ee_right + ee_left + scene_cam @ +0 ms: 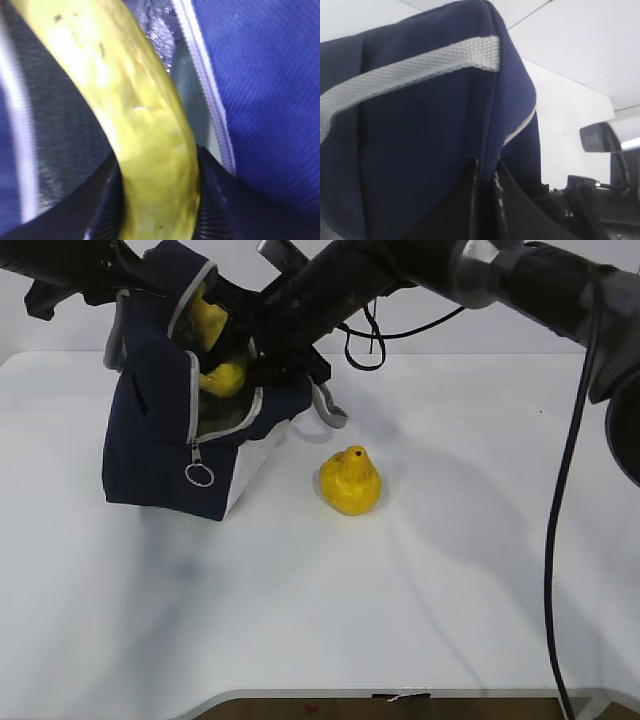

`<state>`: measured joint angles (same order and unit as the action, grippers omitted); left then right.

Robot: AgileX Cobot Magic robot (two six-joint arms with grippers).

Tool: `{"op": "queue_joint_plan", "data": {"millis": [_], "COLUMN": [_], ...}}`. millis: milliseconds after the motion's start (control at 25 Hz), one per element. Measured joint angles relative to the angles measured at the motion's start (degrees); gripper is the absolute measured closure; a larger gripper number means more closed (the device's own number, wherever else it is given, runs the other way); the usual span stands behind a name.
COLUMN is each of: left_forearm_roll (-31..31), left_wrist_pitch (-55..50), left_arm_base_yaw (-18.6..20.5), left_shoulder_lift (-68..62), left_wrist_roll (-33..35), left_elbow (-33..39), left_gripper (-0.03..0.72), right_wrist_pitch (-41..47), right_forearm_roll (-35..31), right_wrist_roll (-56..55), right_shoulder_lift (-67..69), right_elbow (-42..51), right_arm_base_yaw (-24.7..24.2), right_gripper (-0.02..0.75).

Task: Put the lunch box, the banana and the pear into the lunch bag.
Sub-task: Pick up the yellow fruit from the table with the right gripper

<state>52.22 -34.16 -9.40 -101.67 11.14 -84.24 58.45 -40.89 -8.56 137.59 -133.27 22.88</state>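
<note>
- Yellow banana [150, 150] sits clamped mid-length in our right end effector [155, 200], firm yet bruisable, over the lunch bag [160, 450].
- Left end effector [485, 200] pinches the bag's soft fabric.

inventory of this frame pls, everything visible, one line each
lunch bag: 1, dark navy with white lower panel, grey zipper and handles, left rear of table, mouth open.
banana: 1, yellow, in the bag's mouth.
pear: 1, yellow, on the table right of the bag, apart from it.
ring pull: 1, grey, hanging at the bag's front.
table: 1, white.
lunch box: not visible.
left tool: 1, black, shut on the bag's fabric.
right tool: 1, black, shut on the banana at the bag's mouth.
</note>
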Motion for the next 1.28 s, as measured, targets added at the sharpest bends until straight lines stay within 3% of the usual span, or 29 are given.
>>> {"op": "queue_joint_plan", "data": {"millis": [1080,1280], "left_forearm_roll": [-0.7,-0.7], "left_wrist_pitch": [-0.89,-0.89], "left_arm_base_yaw": [-0.79,-0.79], "left_shoulder_lift": [0.0,0.0], "left_wrist_roll": [0.0,0.0], "left_elbow": [0.0,0.0], "left_gripper": [0.692,0.692], "right_wrist_pitch": [-1.25,-1.25], "right_forearm_roll": [-1.18,-1.9], "right_wrist_roll": [15.09,17.94], "right_shoulder_lift": [0.39,0.39], "right_elbow": [-1.38,-1.5], "right_arm_base_yaw": [1.68,1.77], "right_gripper": [0.42,0.329]}}
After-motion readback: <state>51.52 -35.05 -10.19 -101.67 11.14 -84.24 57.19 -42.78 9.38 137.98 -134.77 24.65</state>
